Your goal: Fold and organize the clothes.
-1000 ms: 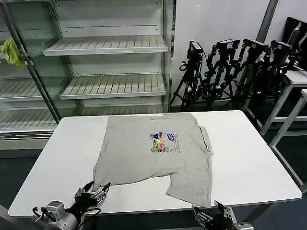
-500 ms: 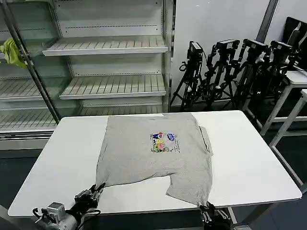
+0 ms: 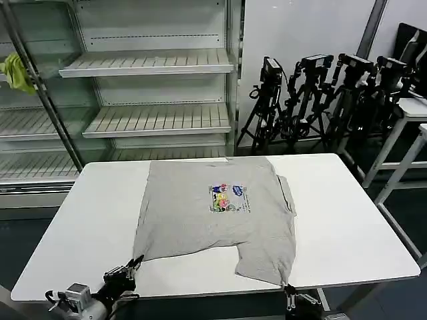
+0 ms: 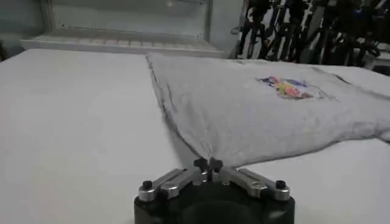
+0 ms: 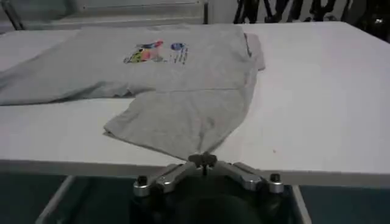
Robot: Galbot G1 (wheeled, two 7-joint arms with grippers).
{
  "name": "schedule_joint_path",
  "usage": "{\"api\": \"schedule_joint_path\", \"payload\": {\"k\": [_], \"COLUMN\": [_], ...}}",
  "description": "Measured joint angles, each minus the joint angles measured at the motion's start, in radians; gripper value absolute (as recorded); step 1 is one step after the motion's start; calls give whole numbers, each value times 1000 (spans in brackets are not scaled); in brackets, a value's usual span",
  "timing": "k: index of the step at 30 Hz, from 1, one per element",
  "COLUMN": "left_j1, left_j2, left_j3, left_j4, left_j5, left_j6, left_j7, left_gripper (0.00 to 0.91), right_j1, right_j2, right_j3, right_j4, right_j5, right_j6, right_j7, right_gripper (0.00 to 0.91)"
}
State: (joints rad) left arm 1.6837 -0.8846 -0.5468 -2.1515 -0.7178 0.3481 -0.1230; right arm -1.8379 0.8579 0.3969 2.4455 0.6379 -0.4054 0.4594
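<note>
A light grey T-shirt with a small colourful chest print lies spread on the white table, its side edge and one sleeve toward me. My left gripper is at the near left, shut on the shirt's near left corner. At the table's front edge my right gripper is shut on the near right corner. The left wrist view has the left gripper pinching the cloth, and the right gripper pinches it in the right wrist view.
Metal shelves stand behind the table, with a yellow-green rag hanging at far left. Black tripods cluster at the back right. Another white table is at the right edge. Bare tabletop lies on both sides of the shirt.
Both grippers were open a second ago and have shut on the shirt's near corners. The right gripper stayed at its corner; the left corner is drawn slightly toward me.
</note>
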Motion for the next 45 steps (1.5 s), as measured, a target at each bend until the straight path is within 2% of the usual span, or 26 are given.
{"api": "schedule_joint_path", "payload": {"k": [12,19,34,45], "left_j1": [104,118,-33,-196], "left_j2": [30,31,37,37], "left_j3": [-79,-99,-52,9], "left_j4": [-76,-99,-34,68], "left_j5": [7,14,-1,-12], "left_j6": [1,-6,-25,-26], "left_j7": [-6,-9,7,9], "left_gripper": [40,40,40,40], "right_j1": [-100,-94,143,385], "right_j2": [-44,-53,-102,-133], "right_j3": [108,135,120,44], "right_j4": [98,116,-19,-184], "right_j5": [5,13,69,102], "right_j6": [-2,7,46,63], "right_j7": [18,19,-37,-78], "right_gripper": [0,0,0,0]}}
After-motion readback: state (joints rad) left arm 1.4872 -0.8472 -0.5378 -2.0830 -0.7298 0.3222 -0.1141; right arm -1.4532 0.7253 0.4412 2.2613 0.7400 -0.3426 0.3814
